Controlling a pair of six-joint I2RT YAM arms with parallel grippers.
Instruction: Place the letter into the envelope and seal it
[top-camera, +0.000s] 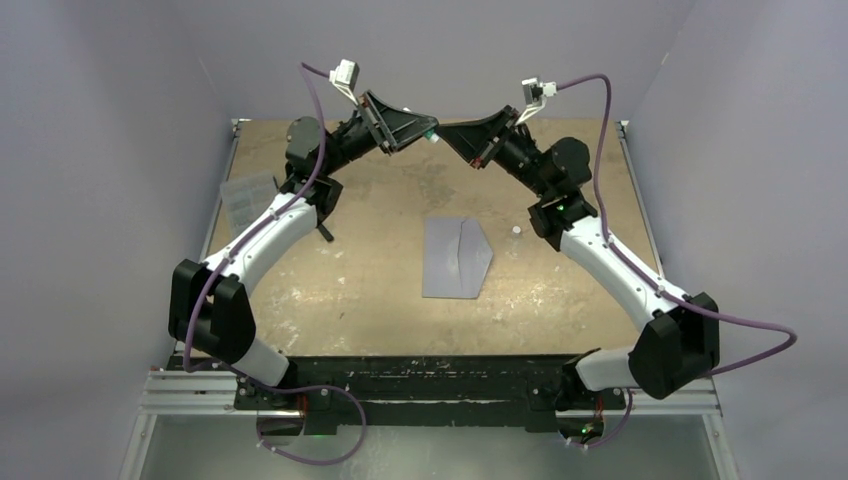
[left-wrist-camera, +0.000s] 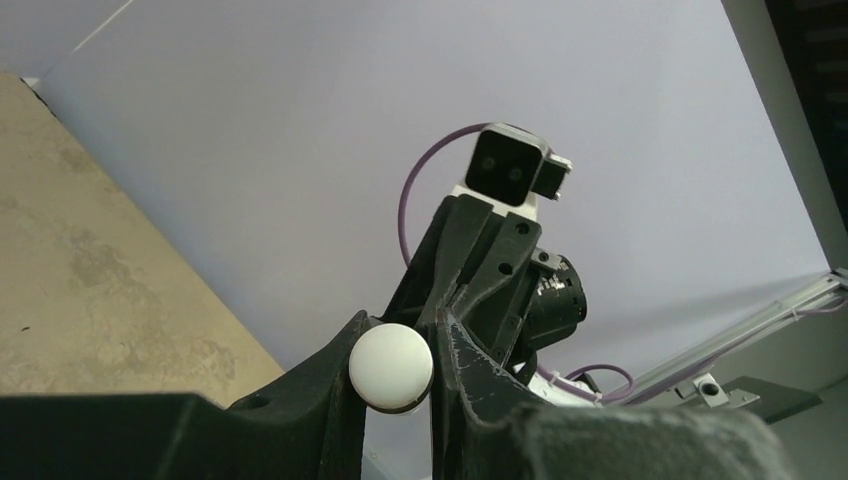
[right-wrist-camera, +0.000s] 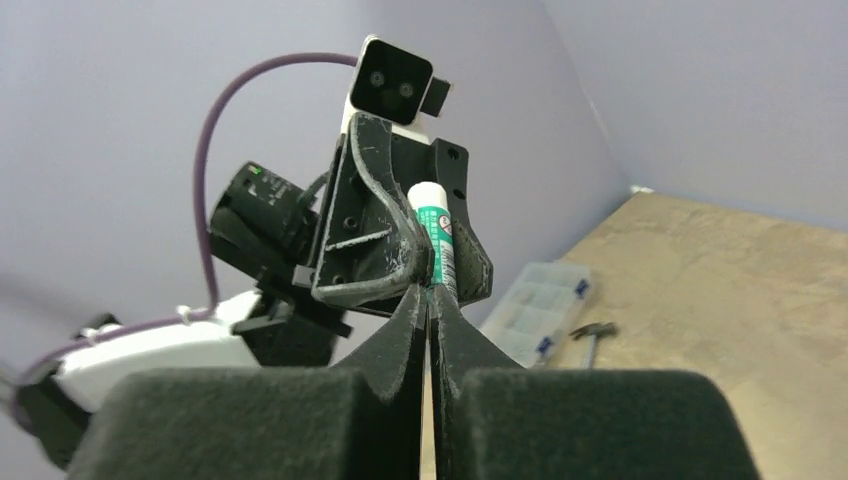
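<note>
Matt paper envelope (top-camera: 455, 258) — scuffed wooden table (top-camera: 370, 295) — smooth plastic glue stick (right-wrist-camera: 436, 232)

text: none legible | glue stick (right-wrist-camera: 436, 235) label: print too small

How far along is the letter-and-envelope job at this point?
Apparently done: no letter shows anywhere, so it is probably inside the envelope. In hand: the left gripper holds a glue stick aloft, with the right gripper shut at its end. Left: the flap looks open, so gluing and sealing remain.
</note>
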